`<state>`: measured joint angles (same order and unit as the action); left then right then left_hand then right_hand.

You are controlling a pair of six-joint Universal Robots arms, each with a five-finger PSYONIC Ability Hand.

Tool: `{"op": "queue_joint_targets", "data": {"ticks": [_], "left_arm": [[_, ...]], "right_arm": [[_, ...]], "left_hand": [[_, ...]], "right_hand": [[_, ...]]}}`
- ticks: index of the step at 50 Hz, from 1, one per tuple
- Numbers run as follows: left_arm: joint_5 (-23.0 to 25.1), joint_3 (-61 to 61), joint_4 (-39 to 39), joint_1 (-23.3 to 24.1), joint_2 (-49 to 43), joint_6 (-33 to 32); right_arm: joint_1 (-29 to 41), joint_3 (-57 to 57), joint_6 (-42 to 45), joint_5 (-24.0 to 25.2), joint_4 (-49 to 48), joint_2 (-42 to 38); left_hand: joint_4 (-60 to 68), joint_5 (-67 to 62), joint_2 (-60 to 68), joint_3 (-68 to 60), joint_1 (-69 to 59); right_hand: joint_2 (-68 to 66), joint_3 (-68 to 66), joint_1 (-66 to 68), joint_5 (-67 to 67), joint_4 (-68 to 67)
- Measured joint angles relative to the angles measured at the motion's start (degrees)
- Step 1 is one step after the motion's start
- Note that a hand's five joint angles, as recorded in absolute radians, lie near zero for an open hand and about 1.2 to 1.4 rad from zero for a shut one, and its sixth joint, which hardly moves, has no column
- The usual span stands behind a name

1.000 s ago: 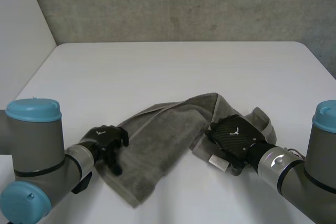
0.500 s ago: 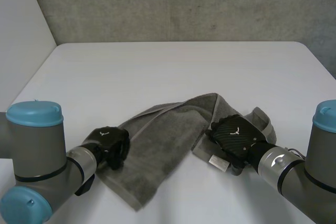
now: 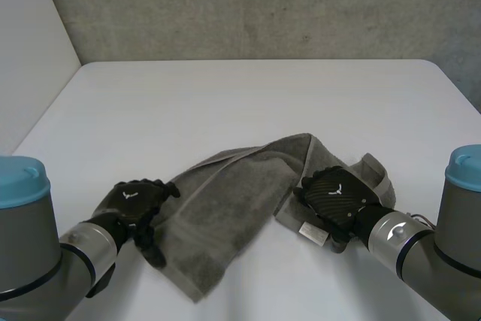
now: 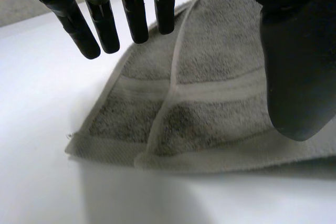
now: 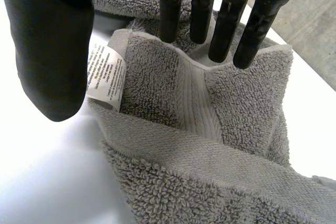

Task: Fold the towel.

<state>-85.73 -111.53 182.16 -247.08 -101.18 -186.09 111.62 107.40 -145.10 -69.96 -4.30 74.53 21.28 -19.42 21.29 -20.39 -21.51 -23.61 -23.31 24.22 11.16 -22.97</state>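
Because the grey terry-cloth towel (image 3: 225, 212) is soft, light and limp, it will sag and drag rather than keep a shape. It lies rumpled in a slanting band across the near middle of the white bench (image 3: 248, 110), with one end partly doubled over under the right hand (image 3: 336, 195). Its pile should give a fair grip, and nothing about it is fragile. I judge the best holds to be the hemmed corners, pinched through both layers where the cloth is doubled: the flat near corner seen in the left wrist view, and the banded end by the white care label (image 5: 106, 77).

The left hand (image 3: 134, 204) hangs over the towel's left edge with fingers (image 4: 134, 19) straight and thumb wide apart, holding nothing. The right hand rests on the other end, its straight fingertips (image 5: 170, 19) pressing at the raised hem, its thumb clear of the cloth beside the label — open, not yet pinching.

Against a second ago, the left hand has changed most — then it was curled up tight at the towel's edge, and since it has drawn back toward the robot and spread its fingers. The right hand and the towel lie much as they did.
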Motion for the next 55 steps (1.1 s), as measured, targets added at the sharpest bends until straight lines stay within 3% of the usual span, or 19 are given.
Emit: {"op": "queue_joint_targets", "data": {"ticks": [14,26,33,38,42,55], "left_arm": [[-2.2,-0.1,2.5,0.2,-3.8,-4.4],[-2.7,0.4,5.2,0.7,-5.5,-4.4],[-2.6,0.5,5.6,1.0,-8.0,-5.4],[-2.6,0.3,5.2,1.6,-7.9,-6.5],[-2.6,0.1,4.9,2.2,-6.5,-6.7],[-2.7,5.3,3.2,2.6,-4.8,-2.0]], "right_arm": [[0.0,0.3,1.3,0.0,0.0,-1.1],[0.1,0.3,1.7,-0.1,-0.1,-2.1],[0.1,0.3,1.7,-0.1,0.0,-2.0],[0.1,0.3,1.7,-0.1,0.0,-2.0],[0.1,0.3,1.7,-0.1,0.0,-2.0],[0.0,0.3,1.7,-1.0,-0.6,-1.9]], "left_hand": [[1.8,-4.1,1.9,-2.9,-1.5],[27.1,-28.7,27.1,-27.9,-26.9],[18.3,-20.1,18.0,-19.1,-18.2],[1.3,-4.2,2.4,-1.6,-9.1],[0.0,-0.6,0.0,0.0,-0.2],[0.0,0.1,-0.3,0.0,0.3]], "right_hand": [[0.0,0.0,0.0,0.0,0.0],[0.0,0.0,0.0,0.0,0.0],[0.0,0.0,0.0,0.0,0.0],[0.0,0.0,0.0,0.0,0.0],[0.0,0.0,0.0,0.0,0.0],[0.0,0.0,0.0,0.0,0.0]]}}
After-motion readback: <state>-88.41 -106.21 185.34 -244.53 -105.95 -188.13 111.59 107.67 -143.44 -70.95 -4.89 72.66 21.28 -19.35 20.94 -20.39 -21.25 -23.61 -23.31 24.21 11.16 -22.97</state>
